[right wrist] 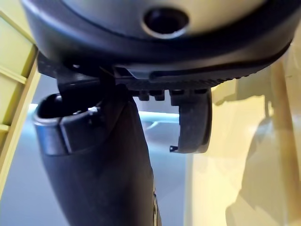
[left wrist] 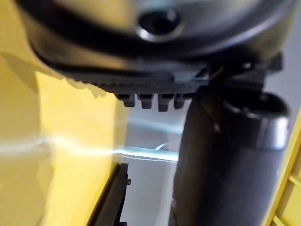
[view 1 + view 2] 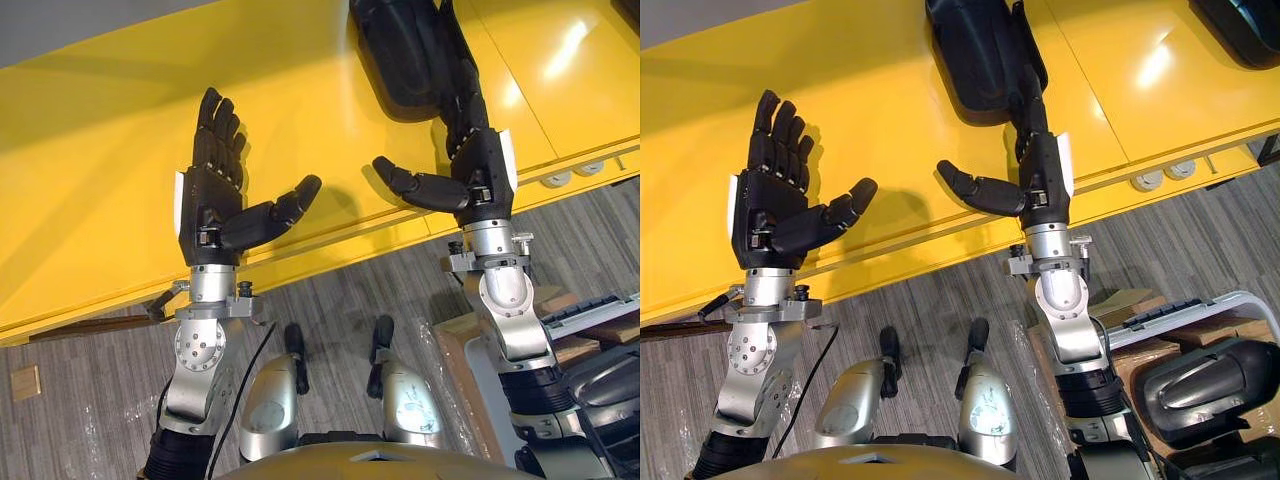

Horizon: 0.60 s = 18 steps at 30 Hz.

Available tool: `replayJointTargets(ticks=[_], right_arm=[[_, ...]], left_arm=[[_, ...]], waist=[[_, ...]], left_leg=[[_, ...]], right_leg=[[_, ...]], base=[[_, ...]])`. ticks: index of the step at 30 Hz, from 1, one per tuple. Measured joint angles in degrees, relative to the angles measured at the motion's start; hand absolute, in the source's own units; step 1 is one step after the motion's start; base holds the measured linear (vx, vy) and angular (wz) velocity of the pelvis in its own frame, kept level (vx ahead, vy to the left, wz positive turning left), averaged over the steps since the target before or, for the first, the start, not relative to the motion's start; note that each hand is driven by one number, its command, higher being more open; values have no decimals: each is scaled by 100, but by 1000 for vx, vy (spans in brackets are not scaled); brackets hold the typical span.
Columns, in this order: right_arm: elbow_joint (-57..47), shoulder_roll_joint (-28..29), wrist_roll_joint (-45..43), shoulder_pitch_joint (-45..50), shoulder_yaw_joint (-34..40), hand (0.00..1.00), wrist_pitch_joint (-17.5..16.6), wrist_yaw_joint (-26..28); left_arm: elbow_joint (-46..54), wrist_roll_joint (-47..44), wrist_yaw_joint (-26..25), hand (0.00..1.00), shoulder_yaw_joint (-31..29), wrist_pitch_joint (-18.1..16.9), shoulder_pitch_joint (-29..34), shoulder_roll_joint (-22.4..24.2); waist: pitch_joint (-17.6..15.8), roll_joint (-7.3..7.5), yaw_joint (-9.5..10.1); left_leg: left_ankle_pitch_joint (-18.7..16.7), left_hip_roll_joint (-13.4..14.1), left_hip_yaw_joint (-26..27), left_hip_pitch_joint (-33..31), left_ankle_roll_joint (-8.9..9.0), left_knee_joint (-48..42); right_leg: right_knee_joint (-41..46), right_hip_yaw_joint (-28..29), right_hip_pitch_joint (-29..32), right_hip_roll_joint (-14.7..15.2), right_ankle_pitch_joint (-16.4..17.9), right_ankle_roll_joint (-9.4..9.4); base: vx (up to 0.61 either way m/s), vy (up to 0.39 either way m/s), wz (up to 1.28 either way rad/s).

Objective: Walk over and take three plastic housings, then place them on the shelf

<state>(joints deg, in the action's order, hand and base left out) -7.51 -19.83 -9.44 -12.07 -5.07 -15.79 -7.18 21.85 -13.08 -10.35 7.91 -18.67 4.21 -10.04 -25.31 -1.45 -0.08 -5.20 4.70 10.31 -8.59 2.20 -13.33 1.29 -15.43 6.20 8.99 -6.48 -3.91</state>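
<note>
Head eyes share the yellow table from above (wrists close-up).

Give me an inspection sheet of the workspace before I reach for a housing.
Surface: yellow table, glossy.
Job's things: black housing on the table ahead of the right hand; second housing at the table's far right; third housing off the table, low on the robot's right.
Clutter: round sockets in the table's edge; wooden block on the floor.
Hands: left hand open, palm inward, holding nothing; right hand open, fingers beside the black housing, contact unclear.
Cables: thin black one beside the left arm.
Surroundings: grey plank floor.
</note>
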Motion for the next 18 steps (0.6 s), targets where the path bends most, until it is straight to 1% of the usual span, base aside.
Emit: replayJointTargets(ticks=[3,5,6,9,10,11,13,14,16,18], right_arm=[[-42,17,11,108,28,100,-57,-69],[-304,150,12,456,187,100,-99,-71],[-518,291,7,819,303,100,-123,-79],[-831,449,-7,1360,452,100,-134,-85],[-947,531,-24,1598,460,100,-185,-93],[-1040,636,-48,1813,459,100,-227,-65],[-1155,755,-55,2032,442,100,-320,-62],[-1155,825,-51,2050,434,100,-362,-69],[-1155,901,-45,2029,420,100,-377,-123],[-1149,916,-17,2035,368,100,-375,-327]], left_arm=[[0,0,53,100,-4,0,39,2],[2,-1,142,100,-4,0,113,5],[9,-2,219,100,-18,-1,209,11],[21,-15,346,100,-25,-1,357,13],[25,-51,426,100,-24,-1,427,29],[50,-59,492,100,0,-1,524,65],[142,-87,605,100,78,-1,579,130],[195,-210,741,100,105,-3,578,174],[263,-315,892,100,207,-3,547,222],[289,-313,1132,100,384,-5,490,247]], waist=[[1,0,2],[4,3,25],[13,9,11],[47,18,-20],[194,24,-37],[418,37,-59],[658,41,-92],[850,34,-105],[1044,19,-138],[1180,4,-157]], left_leg=[[0,9,-2,16,1,8],[3,9,10,65,5,61],[-5,7,26,157,14,115],[-10,-11,62,372,22,259],[-15,-11,94,405,30,326],[-12,-9,125,432,38,408],[-25,1,149,592,61,523],[-25,15,191,683,66,606],[-27,26,241,799,71,678],[-30,14,333,1001,74,787]], right_leg=[[-13,-8,-21,-12,0,0],[-45,-12,-61,-22,-1,-1],[-88,-7,-141,-28,0,-1],[-251,8,-344,-39,-19,-29],[-335,22,-368,-54,-32,-42],[-438,36,-392,-75,-50,-61],[-562,35,-552,-110,-54,-67],[-569,37,-577,-117,-53,-67],[-569,35,-636,-120,-53,-67],[-570,49,-736,-119,-53,-67]], base=[[0,0,0],[25,-6,-1],[52,-8,-7],[59,-4,-8],[66,-14,-9],[110,-25,-10],[116,-21,-9],[76,-6,-14],[68,9,-14],[26,20,-21]])
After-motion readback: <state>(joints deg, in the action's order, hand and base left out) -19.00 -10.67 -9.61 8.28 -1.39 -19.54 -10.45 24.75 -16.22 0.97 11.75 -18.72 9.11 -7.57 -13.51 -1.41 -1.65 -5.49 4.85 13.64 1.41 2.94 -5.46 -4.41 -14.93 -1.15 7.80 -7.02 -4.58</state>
